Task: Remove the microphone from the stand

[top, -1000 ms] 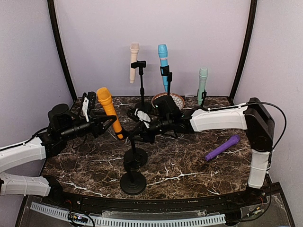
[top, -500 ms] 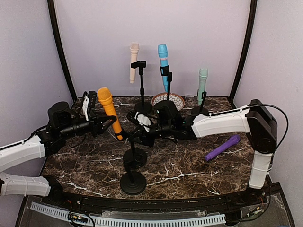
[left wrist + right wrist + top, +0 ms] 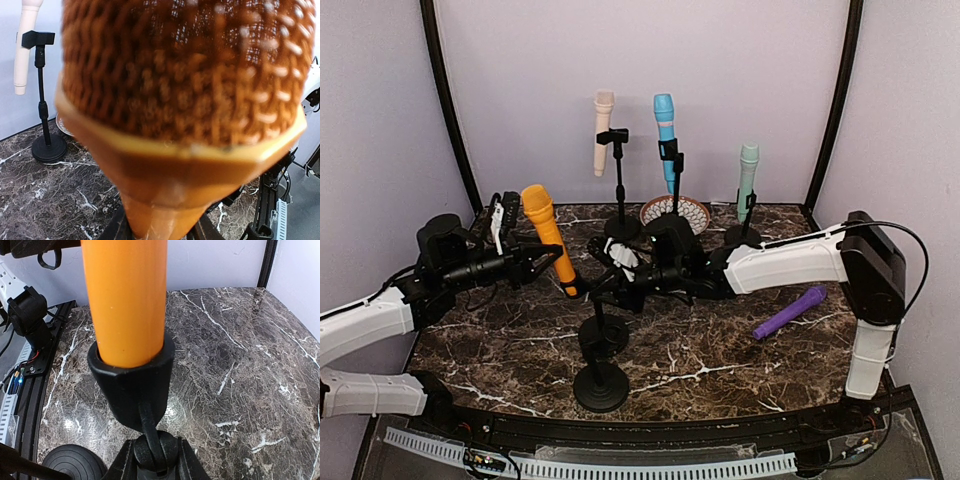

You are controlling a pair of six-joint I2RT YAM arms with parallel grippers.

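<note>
Hands: left hand (image 3: 550, 263), left of centre in the top view, clamped on the shaft of the orange microphone (image 3: 542, 220). Its wrist view is filled by the mesh head, with dark fingers (image 3: 120, 231) either side of the shaft at the bottom edge. The right hand (image 3: 156, 462) is closed on the stand (image 3: 601, 386) at the joint just under the black clip (image 3: 131, 385), above the base at lower centre of the table (image 3: 720, 350). Change over the last second: right hand has stayed on that joint, and the microphone head has shifted slightly toward the upper left. Reading: stand braced, pull apparently begun. In the right wrist view the microphone's tail is still seated in the clip, so removal is not complete. Beyond: cream microphone (image 3: 604, 130), blue microphone (image 3: 664, 125) and green microphone (image 3: 748, 175) on stands at the back; purple microphone (image 3: 790, 312) lying at right.
</note>
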